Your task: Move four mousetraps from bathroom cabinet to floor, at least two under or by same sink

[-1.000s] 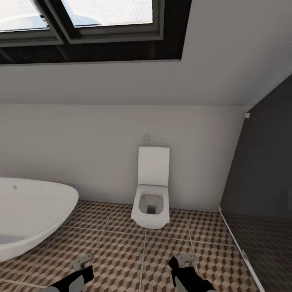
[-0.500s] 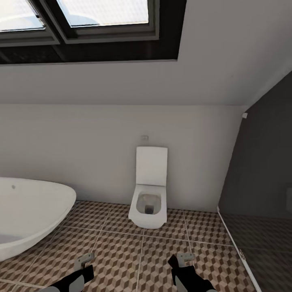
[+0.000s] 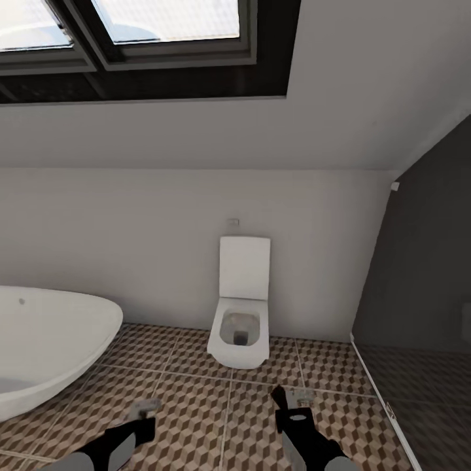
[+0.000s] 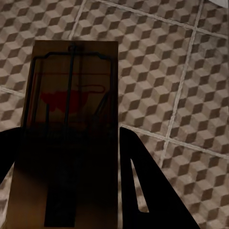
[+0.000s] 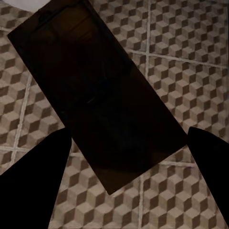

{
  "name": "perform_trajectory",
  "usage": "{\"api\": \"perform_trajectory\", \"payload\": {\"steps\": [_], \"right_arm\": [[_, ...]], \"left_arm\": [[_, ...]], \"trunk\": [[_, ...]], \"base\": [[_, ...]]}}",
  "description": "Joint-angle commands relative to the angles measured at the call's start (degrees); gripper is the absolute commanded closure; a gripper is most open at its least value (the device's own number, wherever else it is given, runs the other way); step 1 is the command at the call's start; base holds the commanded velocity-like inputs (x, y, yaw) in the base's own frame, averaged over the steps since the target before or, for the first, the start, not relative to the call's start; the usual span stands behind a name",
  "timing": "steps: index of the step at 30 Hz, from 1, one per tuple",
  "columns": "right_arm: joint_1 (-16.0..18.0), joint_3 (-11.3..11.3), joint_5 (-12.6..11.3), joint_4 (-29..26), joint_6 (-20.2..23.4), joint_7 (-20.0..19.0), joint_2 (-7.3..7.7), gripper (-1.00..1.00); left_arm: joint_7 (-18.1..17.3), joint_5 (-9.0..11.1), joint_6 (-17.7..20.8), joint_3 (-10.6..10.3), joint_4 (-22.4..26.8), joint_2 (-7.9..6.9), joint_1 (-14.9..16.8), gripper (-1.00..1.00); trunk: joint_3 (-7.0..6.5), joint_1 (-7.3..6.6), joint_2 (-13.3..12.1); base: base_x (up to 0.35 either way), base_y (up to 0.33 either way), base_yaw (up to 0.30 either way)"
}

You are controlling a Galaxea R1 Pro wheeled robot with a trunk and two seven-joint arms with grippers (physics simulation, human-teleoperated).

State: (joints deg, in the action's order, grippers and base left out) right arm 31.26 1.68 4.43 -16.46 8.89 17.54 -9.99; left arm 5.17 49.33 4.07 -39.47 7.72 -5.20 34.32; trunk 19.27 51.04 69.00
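The robot faces the far white wall of a bathroom, under a sloped ceiling with a dark-framed skylight at the upper left. A white toilet with its lid raised stands against that wall near the middle, a white oval bathtub sits at the left, and a dark glass partition closes off the right side. The bathroom floor, tiled in a brown, beige and white cube pattern with pale grout lines, spreads from the wall toward the robot. Both arms reach in low at the near edge. The left hand hangs above the tiles to the near left of the toilet; in the left wrist view its dark fingers are closed on a tan mousetrap, whose dark wire and red mark face the camera, with the board standing out beyond the fingers over the tiles. The right hand hangs above the floor to the near right of the toilet; in the right wrist view a second mousetrap sits tilted between its dark fingers, so deeply shadowed that only a flat dark rectangle can be made out, and this hand appears closed on it as well. Both traps are held off the floor, well apart from each other.
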Motion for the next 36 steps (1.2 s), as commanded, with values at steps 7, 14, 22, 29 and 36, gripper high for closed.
{"api": "perform_trajectory", "payload": {"steps": [7, 14, 22, 29, 36], "right_arm": [[2.7, -0.1, -0.1, 0.2, -2.1, 0.0, 0.35, 1.0], [2.8, -0.2, -0.1, 0.1, -4.5, -0.4, 0.09, 1.0], [2.8, 0.1, 0.2, 0.1, -3.9, -0.6, -0.01, 1.0], [2.8, 0.1, 0.1, 0.1, -1.1, -0.7, -0.01, 1.0], [2.8, 0.0, 0.0, 0.1, 0.1, -0.7, -0.01, 1.0]], "left_arm": [[-1.3, -3.3, 1.8, -0.2, 0.7, -0.06, 0.3, 1.0], [-1.9, -3.5, -1.0, 0.0, 0.8, -0.12, 0.3, 1.0], [-1.9, -3.4, -4.4, 0.5, 1.2, -0.1, 0.3, 1.0], [-1.4, -3.4, -4.4, 0.6, 1.3, -0.01, 0.3, 1.0], [-1.2, -3.3, -4.4, 0.8, 1.3, 0.11, 0.3, 1.0]], "trunk": [[0.07, 0.0, 0.0], [0.07, 0.0, 0.0], [0.07, 0.0, 0.0], [0.07, 0.0, 0.0], [0.07, 0.0, 0.0]], "base": [[0.0, 0.0, 0.0], [0.0, 0.0, 0.0], [0.0, 0.0, 0.0], [0.0, 0.0, 0.0], [0.0, 0.0, 0.0]]}}
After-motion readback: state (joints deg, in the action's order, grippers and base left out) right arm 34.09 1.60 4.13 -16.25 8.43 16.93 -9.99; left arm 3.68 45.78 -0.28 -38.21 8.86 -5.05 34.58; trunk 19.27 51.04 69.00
